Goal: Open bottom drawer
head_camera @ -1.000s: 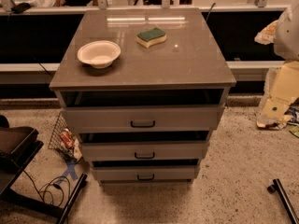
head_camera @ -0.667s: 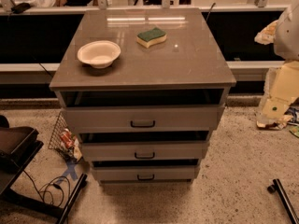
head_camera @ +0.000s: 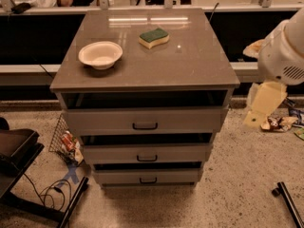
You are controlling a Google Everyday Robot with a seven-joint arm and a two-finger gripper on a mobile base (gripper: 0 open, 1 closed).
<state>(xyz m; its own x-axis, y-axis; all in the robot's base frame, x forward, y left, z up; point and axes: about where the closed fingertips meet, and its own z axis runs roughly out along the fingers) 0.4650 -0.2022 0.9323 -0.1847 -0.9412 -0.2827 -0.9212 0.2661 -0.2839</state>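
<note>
Big grey cabinet point(head_camera: 190, 65) centre frame, three drawers stacked. The white robot arm point(head_camera: 285, 51) looms at the right edge. The bottom drawer point(head_camera: 118, 176) sits lowest, just above the floor, its black handle point(head_camera: 148, 180) untouched. The gripper point(head_camera: 260, 107) hangs off to the cabinet's right, well apart from that drawer — spread fully open. On top — a white bowl point(head_camera: 100, 54) and a green-topped sponge point(head_camera: 154, 37).

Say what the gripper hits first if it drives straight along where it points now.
The gripper, hanging right of the cabinet in view, points down and slightly left. First contact is probably the floor beside the cabinet, not the bottom drawer; depth is unclear, so that is tentative.
</note>
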